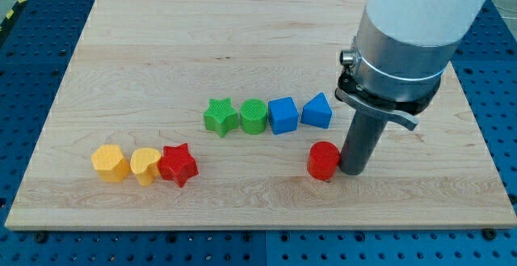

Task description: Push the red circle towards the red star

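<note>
The red circle (323,160) lies on the wooden board at the view's lower right of centre. My tip (353,170) stands right against its right side, touching or nearly so. The red star (178,164) lies at the view's lower left, far to the left of the red circle and at about the same height in the view. It touches a yellow heart (145,166) on its left.
A yellow hexagon (109,162) sits left of the yellow heart. A row above runs left to right: green star (220,116), green circle (254,116), blue cube (283,114), blue triangular block (317,111). The wooden board (161,40) rests on a blue perforated table.
</note>
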